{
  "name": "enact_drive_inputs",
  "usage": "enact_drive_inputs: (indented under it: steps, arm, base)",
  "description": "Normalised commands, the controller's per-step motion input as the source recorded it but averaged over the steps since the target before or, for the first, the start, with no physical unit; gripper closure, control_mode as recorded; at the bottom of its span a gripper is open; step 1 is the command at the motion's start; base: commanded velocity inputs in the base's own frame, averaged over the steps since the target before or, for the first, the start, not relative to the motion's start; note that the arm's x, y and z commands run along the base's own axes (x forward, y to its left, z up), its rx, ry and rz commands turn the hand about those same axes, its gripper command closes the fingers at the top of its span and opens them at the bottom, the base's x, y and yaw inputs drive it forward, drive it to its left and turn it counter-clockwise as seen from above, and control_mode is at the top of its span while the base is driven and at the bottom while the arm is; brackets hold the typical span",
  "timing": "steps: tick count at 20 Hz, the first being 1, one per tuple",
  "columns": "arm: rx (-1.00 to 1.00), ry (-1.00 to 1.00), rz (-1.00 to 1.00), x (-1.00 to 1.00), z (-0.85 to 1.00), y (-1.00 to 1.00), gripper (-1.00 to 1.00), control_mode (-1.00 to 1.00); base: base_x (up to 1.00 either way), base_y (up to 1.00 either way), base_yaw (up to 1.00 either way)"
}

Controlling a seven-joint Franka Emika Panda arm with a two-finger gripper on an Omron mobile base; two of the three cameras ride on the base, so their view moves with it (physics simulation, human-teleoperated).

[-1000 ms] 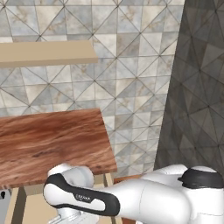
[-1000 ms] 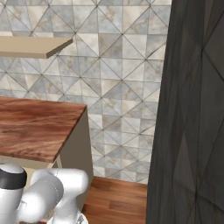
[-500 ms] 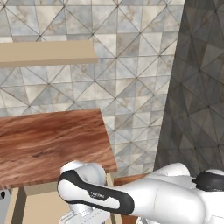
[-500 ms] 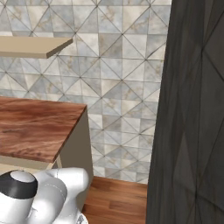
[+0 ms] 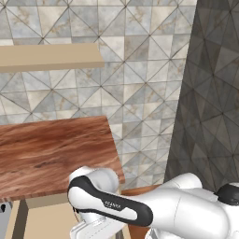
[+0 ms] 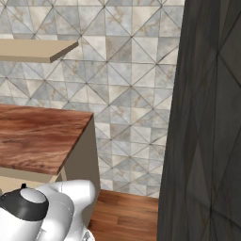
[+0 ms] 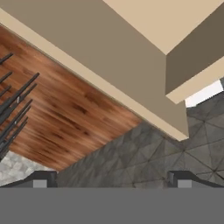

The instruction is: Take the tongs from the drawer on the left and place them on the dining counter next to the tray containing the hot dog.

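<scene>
While my gripper hangs wide open and holds nothing, my arm bends low beside the wooden counter. Beige cabinet panels fill the hand view above wood flooring; I cannot tell where the tongs are.

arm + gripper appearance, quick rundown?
Glossy white rounded arm shell with a black band at the joint bearing small pale lettering; grey-black cap on another joint. Two small dark finger tips with pale square pads; gripper. No cables visible.
</scene>
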Motion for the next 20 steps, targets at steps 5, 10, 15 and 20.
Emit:
enact_drive_inputs:
  steps: [5,10,15,20]
  arm:
    - [-0.11,-0.01,0.00,0.00,0.16,-0.27,-1.00,-1.00]
    - [-0.08,-0.04,0.00,0.00,0.14,-0.41,-1.00,-1.00]
    - [-0.09,-0.09,-0.01,0.00,0.13,-0.36,-1.00,-1.00]
    - [-0.07,-0.04,-0.07,0.01,0.06,-0.30,-1.00,-1.00]
  base:
    - [0.00,0.00,0.00]
    - [0.00,0.00,0.00]
    - [0.00,0.00,0.00]
    - [0.00,0.00,0.00]
